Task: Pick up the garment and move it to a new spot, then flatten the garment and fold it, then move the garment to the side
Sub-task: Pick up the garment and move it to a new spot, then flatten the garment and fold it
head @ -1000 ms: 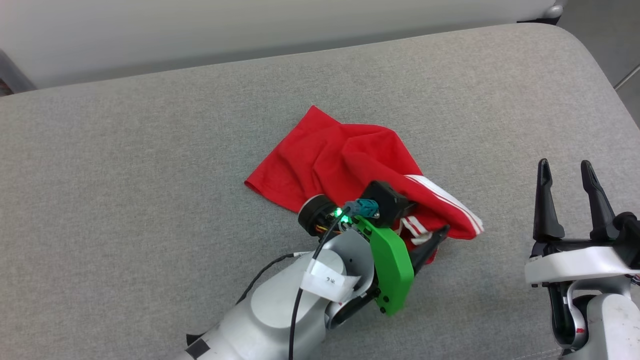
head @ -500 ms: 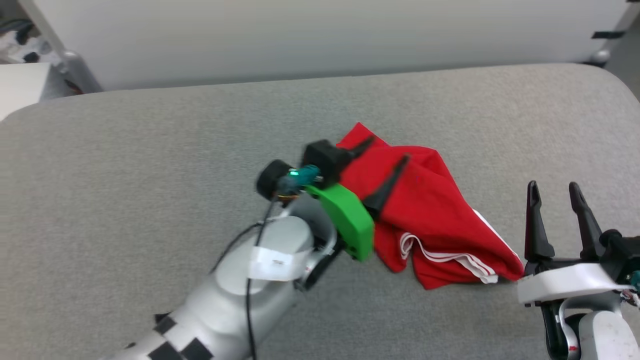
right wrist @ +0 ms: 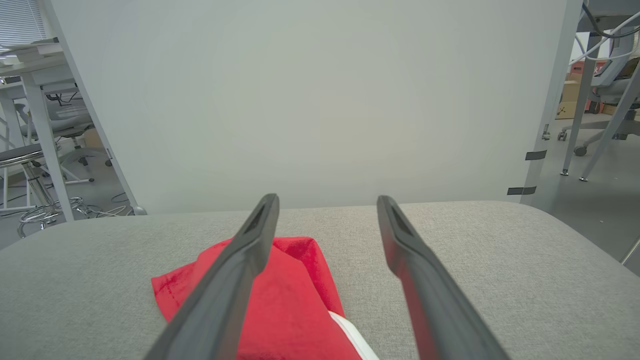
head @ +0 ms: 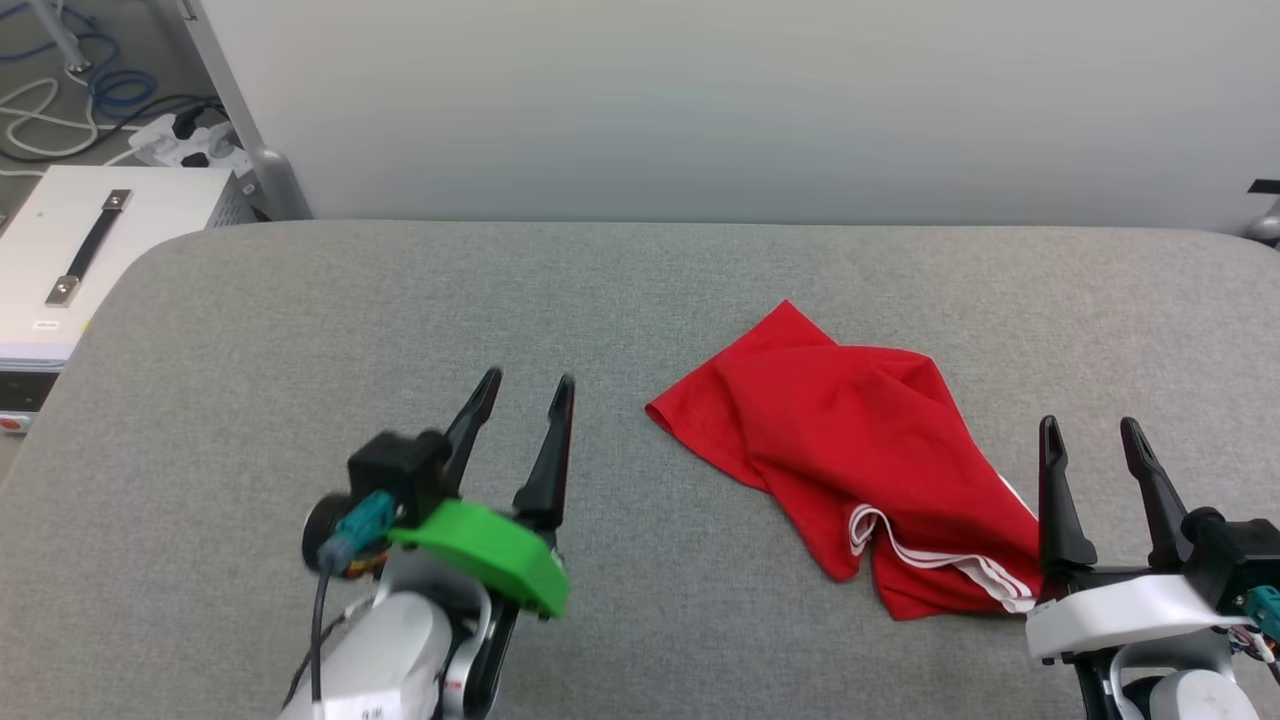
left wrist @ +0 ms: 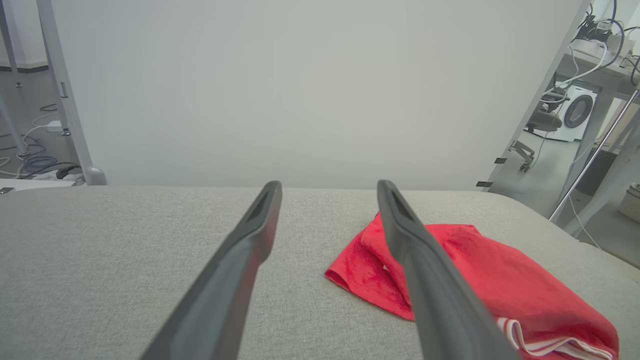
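The garment (head: 850, 450) is a crumpled red T-shirt with white striped trim, lying in a heap on the right half of the grey padded table (head: 300, 330). It also shows in the left wrist view (left wrist: 475, 270) and the right wrist view (right wrist: 290, 300). My left gripper (head: 528, 385) hovers open over bare table, well to the left of the garment and apart from it. My right gripper (head: 1090, 428) stands open at the lower right, just beside the garment's striped edge, holding nothing.
A pale wall panel (head: 700, 100) rises behind the table's far edge. A white case with a dark handle (head: 70, 260) sits off the table's left end, with cables (head: 60, 90) on the floor beyond. Chairs and desks (right wrist: 35, 150) stand farther off.
My left gripper has drawn back to the left, away from the garment. The head camera has shifted, so the table sits lower in view. The right gripper stays open.
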{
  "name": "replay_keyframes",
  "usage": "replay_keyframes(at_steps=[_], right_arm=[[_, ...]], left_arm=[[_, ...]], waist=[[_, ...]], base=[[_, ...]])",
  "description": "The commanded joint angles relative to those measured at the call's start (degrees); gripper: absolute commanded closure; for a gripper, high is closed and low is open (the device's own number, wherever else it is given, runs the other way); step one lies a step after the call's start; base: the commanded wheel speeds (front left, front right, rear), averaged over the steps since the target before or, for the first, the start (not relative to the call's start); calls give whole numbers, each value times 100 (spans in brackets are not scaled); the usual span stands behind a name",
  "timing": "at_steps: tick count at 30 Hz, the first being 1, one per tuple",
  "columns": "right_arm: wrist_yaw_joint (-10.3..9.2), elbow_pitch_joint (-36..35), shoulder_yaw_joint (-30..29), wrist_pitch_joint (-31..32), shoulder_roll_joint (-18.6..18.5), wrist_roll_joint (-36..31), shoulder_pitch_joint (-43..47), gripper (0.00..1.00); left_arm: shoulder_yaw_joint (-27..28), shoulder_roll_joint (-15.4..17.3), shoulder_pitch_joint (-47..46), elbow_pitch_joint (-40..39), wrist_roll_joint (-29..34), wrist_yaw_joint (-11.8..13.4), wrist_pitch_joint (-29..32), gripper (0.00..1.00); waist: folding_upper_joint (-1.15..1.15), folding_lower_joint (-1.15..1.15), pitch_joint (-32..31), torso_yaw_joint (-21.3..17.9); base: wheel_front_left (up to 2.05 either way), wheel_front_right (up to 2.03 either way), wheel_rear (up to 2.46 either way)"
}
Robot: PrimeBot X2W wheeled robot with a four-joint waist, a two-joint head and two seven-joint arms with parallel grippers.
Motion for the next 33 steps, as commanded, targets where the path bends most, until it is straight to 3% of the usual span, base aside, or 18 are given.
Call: replay_keyframes(at_steps=[1,10,27,30,33], right_arm=[[-6,-38,41,-52,-8,31,77,0],[-6,-61,167,-52,-8,78,234,0],[-6,-66,258,-50,-8,70,201,0],[-6,-98,455,206,-40,76,87,0],[-6,-220,782,938,-263,163,-104,0]], left_arm=[[150,-17,281,-94,139,10,-32,0],[813,-420,1216,-318,822,-189,-33,0],[1332,-967,1272,-119,1570,-827,-33,0],[1387,-1035,1230,-109,1658,-912,-33,0],[1431,-1089,1180,-84,1731,-985,-33,0]], waist=[[0,0,-76,42],[0,0,-184,39],[0,0,-47,-41],[0,0,37,-6],[0,0,145,50]], base=[[0,0,0],[0,0,0],[0,0,0],[0,0,0],[0,0,0]])
